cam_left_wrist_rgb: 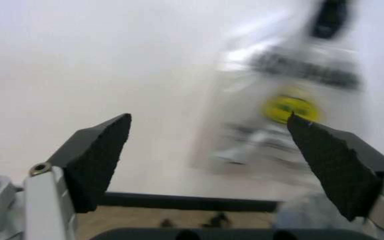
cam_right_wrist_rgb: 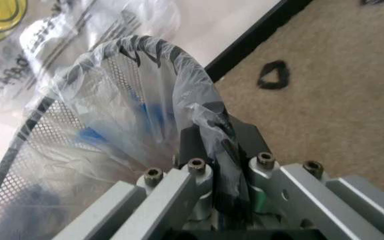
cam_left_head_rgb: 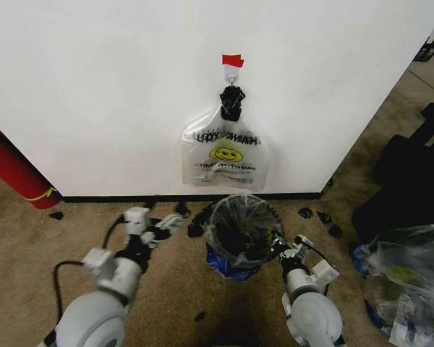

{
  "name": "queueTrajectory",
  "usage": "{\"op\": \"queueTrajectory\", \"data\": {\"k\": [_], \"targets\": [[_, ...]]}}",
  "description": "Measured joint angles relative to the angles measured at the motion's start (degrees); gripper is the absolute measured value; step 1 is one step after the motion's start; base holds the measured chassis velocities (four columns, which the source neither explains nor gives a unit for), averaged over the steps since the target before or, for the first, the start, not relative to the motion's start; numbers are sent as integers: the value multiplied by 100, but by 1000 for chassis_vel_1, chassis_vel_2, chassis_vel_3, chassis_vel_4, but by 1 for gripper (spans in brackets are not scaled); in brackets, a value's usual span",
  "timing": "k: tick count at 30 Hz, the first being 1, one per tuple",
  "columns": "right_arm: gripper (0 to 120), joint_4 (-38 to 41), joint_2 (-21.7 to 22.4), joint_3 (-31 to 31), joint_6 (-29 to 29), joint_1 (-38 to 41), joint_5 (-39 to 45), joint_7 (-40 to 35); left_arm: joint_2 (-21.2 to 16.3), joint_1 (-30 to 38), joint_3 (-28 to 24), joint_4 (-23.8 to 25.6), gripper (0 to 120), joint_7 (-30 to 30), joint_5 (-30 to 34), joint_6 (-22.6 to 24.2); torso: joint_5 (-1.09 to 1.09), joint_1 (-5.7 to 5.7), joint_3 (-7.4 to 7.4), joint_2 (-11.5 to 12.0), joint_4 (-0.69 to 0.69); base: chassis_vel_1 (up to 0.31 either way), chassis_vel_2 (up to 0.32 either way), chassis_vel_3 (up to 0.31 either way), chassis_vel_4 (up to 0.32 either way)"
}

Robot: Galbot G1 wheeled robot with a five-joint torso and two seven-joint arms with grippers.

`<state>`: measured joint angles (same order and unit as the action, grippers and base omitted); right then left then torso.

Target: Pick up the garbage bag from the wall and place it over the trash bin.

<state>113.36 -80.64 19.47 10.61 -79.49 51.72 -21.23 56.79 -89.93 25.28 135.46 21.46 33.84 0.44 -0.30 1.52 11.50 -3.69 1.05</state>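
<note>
**Bag already draped on the bin, right fingers pinching its edge**

From where I stand, the garbage bag [cam_left_head_rgb: 240, 225] lies over the trash bin [cam_left_head_rgb: 224, 262], its see-through plastic lining the mouth and blue patches showing low at the front. The bin stands on the carpet just before the wall [cam_left_head_rgb: 94, 87], right under the hook. On that hook [cam_left_head_rgb: 232, 76], below a red tape strip [cam_left_head_rgb: 232, 59], hangs another bag, the whitish smiley bag [cam_left_head_rgb: 226, 153] with mirrored black lettering; it is not the one on the bin.

The right gripper [cam_left_head_rgb: 288, 249] sits against the bin's right rim. In the right wrist view its fingers [cam_right_wrist_rgb: 220, 150] are closed narrow on a fold of the garbage bag [cam_right_wrist_rgb: 145, 100] where it wraps the mesh rim, so the film runs from the fingers across the opening toward the wall. This arm is touching the bag, the other is not.

The left gripper [cam_left_head_rgb: 168, 225] hovers high, to the left of the bin and apart from it. Its fingers [cam_left_wrist_rgb: 102, 155] stand wide and hold nothing, pointing at the wall and the hanging bag.

My guess is that the draping is nearly done; the left side of the rim lies nearest the free fingers if the film needs tugging down there.
</note>
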Motion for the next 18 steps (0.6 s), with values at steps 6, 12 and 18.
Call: {"op": "queueTrajectory", "data": {"k": [6,12,18], "targets": [[1,-519,53,-275,121,478,101,285,667,-860,763,-38,98,-154,-266,-444,-1,0,0,0,-1,0,0,0,0],[1,-873,36,-466,130,712,34,332,1249,-1183,737,-99,99,-247,-827,-759,0,0,0,0,-3,0,0,0,0],[1,-946,62,-507,183,759,24,340,1471,-1181,518,-88,99,-224,-1062,-764,-2,0,0,0,1,0,0,0,0]]}}
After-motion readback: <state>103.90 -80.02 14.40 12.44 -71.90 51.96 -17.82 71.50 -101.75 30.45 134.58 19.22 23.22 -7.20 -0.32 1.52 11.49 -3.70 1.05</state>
